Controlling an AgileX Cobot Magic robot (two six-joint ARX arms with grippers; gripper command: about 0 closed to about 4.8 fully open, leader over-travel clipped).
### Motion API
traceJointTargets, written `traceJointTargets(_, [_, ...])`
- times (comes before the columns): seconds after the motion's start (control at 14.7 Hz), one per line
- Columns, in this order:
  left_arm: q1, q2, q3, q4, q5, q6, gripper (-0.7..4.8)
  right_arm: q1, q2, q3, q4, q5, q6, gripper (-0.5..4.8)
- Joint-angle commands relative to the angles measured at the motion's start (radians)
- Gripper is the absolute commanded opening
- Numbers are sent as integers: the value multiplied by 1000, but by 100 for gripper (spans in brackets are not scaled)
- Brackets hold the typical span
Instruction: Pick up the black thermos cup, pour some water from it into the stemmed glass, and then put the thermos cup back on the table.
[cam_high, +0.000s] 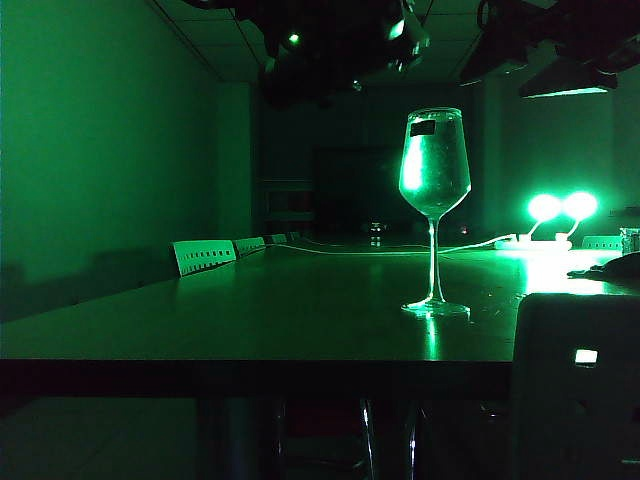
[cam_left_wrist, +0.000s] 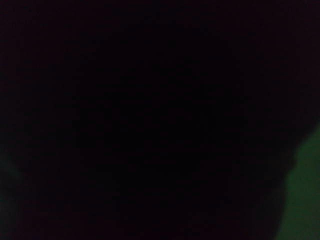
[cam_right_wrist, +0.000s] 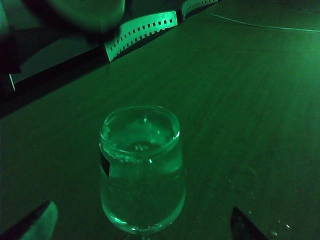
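Although green light floods the room, the stemmed glass (cam_high: 434, 210) shows plainly in the exterior view, standing upright on the table (cam_high: 250, 320) right of the middle, its long axis vertical, rim up and round foot flat on the dark glossy top. It is clear, with a tulip bowl, a thin stem and a small dark sticker near the rim.

From the right wrist view the glass (cam_right_wrist: 141, 170) sits between the two fingertips of the right tool (cam_right_wrist: 142, 225), which stands released with jaws spread wide, one fingertip (cam_right_wrist: 35, 222) to each side and neither touching the bowl.

Nearly everything in the left wrist view is black, so the left tool cannot be made out, nor whether it grips anything. Where the black thermos cup is cannot be told.

White chair backs (cam_high: 205, 256) line the table's far left edge, and two bright lamps (cam_high: 562, 207) glow at the far right.
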Motion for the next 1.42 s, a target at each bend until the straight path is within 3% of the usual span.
traceJointTargets(0.07, [-2,-14,11,48,-6,-342,57,0,-3,5,11,-3,5,479])
traceJointTargets(0.41, [-27,-14,11,6,10,-1059,57,0,-3,5,30,-2,5,479])
traceJointTargets(0.47, [-34,-14,11,4,9,-1133,57,0,-3,5,34,-2,5,479])
traceJointTargets(0.81, [-39,-14,11,12,9,-1157,57,0,-16,6,34,0,4,479])
traceJointTargets(0.88, [-39,-14,11,45,-2,-1205,57,-1,-18,6,34,1,4,479])
traceJointTargets(1.09, [-25,-31,11,34,-127,-1281,57,-1,-18,6,35,2,4,479])
traceJointTargets(1.29, [1,-80,10,-88,-134,-1306,57,-2,-18,6,51,2,3,479])
traceJointTargets(1.42, [27,-121,9,-186,-133,-1387,57,-2,-22,6,68,1,4,479])
